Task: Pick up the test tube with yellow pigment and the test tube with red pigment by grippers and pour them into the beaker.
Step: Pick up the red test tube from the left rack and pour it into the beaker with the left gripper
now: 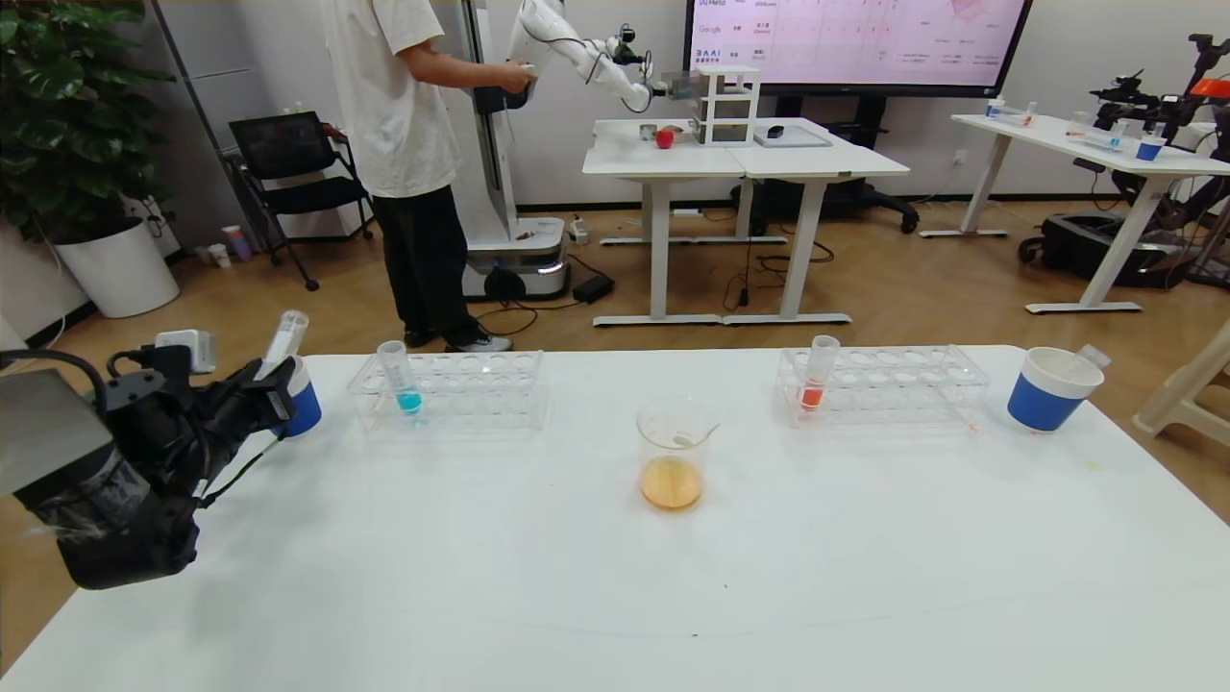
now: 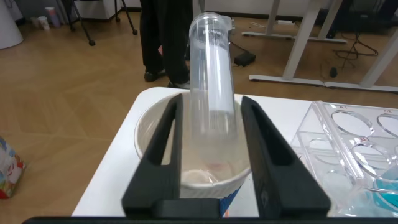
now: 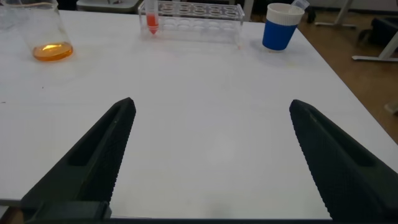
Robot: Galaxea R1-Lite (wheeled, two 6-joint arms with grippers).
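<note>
An empty clear test tube point(image 1: 286, 336) point(image 2: 211, 74) stands tilted in the blue-and-white paper cup point(image 1: 306, 408) point(image 2: 149, 124) at the table's left edge. My left gripper point(image 1: 279, 380) point(image 2: 211, 102) straddles it over the cup, open a little, with a thin gap on each side of the tube. No tube shows yellow or pale red pigment. The beaker point(image 1: 673, 452) point(image 3: 40, 31) stands mid-table with orange liquid in its bottom. My right gripper point(image 3: 211, 109) hangs wide open and empty over bare table, out of the head view.
A clear rack point(image 1: 471, 384) point(image 2: 354, 143) holding a blue-liquid tube point(image 1: 404, 380) stands right of the left cup. A second rack point(image 1: 894, 380) point(image 3: 193, 12) holds an orange-red tube point(image 1: 817, 375) point(image 3: 151, 18). A second cup point(image 1: 1052, 389) point(image 3: 281, 26) with an empty tube point(image 1: 1095, 356) stands far right.
</note>
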